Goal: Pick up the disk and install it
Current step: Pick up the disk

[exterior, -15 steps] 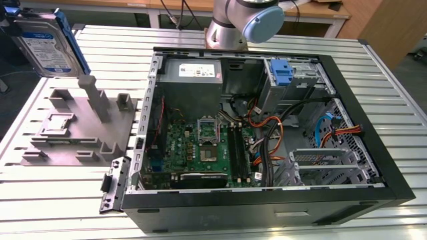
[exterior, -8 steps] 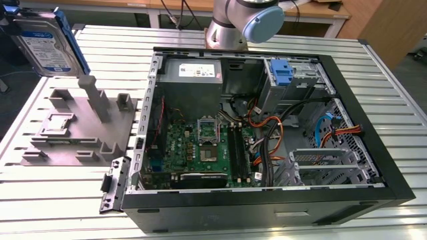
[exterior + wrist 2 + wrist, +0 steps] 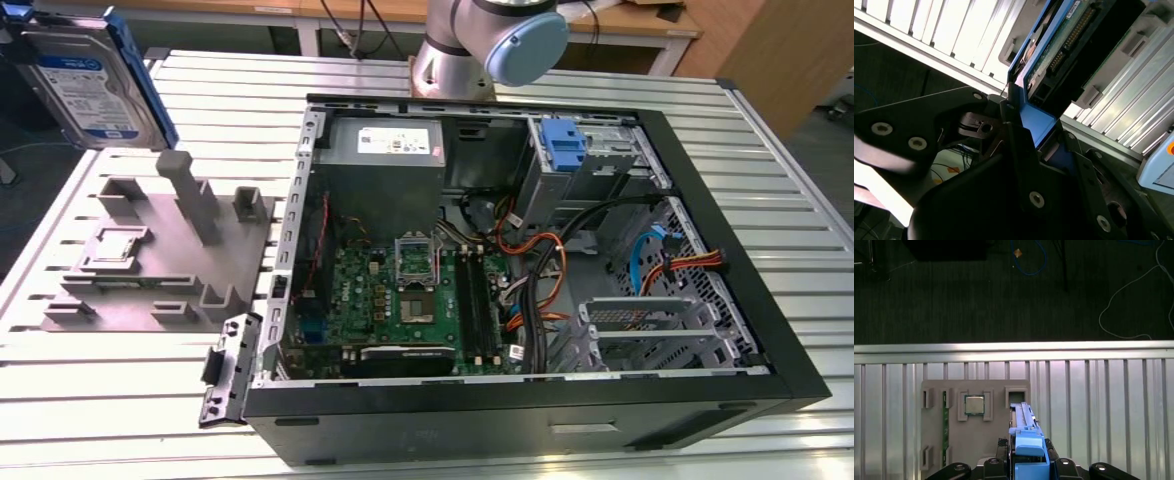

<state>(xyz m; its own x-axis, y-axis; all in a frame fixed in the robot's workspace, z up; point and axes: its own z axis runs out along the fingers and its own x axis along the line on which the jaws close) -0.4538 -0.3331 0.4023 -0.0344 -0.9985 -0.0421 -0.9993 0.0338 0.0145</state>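
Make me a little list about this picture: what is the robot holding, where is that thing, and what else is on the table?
holding: the disk, clamped by the gripper on its blue side rail
disk place: up in the air above the grey holder, at the exterior view's left
computer case: open on the table, disk not in it yet
on the holder: a processor chip in its pocket
table: silver slats

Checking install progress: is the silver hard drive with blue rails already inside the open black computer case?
No, the silver hard drive hangs outside the black case, at the exterior view's upper left.
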